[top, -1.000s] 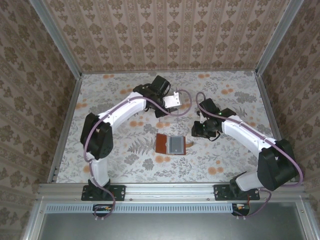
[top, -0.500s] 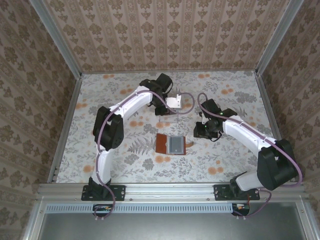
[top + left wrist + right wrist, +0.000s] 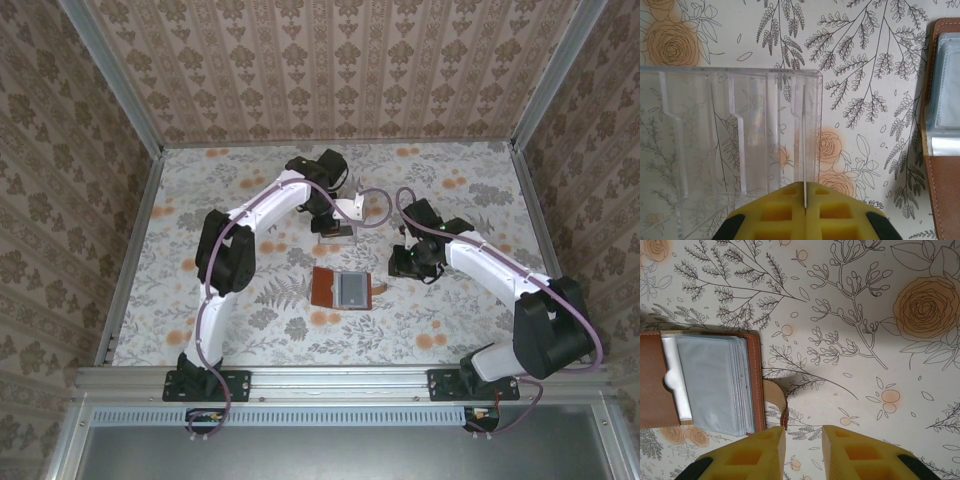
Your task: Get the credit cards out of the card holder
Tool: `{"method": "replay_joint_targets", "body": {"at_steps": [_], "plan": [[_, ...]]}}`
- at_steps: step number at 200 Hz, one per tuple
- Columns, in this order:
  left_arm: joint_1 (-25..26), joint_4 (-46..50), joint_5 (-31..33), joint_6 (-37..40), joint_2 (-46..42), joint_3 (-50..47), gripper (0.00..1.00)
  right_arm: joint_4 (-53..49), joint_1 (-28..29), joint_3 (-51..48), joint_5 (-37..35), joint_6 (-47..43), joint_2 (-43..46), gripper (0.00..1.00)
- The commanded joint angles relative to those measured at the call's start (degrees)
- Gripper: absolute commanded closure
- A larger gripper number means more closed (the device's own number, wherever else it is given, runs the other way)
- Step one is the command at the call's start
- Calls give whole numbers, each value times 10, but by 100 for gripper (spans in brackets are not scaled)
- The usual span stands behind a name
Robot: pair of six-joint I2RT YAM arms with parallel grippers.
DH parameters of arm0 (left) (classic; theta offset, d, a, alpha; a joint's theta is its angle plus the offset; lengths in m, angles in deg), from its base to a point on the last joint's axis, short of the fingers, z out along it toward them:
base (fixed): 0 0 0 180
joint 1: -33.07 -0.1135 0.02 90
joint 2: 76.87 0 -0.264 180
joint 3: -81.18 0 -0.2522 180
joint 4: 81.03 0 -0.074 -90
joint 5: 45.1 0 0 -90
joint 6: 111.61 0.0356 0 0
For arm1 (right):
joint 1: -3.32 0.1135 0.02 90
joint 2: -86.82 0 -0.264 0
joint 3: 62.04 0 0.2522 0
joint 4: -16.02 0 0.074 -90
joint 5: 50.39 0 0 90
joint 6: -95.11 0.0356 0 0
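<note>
My left jaws are pinched shut on a thin pale credit card (image 3: 804,150), seen edge-on, over the ribbed clear plastic tray (image 3: 690,125); if it catches a divider it could twist loose. My right jaws stand partly apart, empty, just beside the strap tab (image 3: 774,392) of the reddish-brown leather bifold card holder (image 3: 652,385), lying open on the floral worktop (image 3: 865,340): a nudge would shift it. I can read no writing.
</note>
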Motion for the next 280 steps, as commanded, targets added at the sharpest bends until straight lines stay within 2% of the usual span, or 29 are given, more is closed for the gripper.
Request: {"method": "replay_joint_targets", "body": {"at_steps": [1, 70, 101, 228, 280], "plan": [[0, 25, 3, 23, -11, 19, 100, -1, -3, -6, 1, -6, -3, 72], [7, 31, 49, 40, -17, 39, 100, -4, -4, 0, 3, -5, -1, 72], [6, 24, 47, 41, -11, 41, 100, -3, -5, -1, 4, -5, -2, 72], [6, 68, 2, 42, 46, 80, 100, 0, -4, -5, 6, -9, -10, 72], [9, 132, -30, 43, 58, 103, 100, 2, -4, -7, 8, -9, -9, 72]]}}
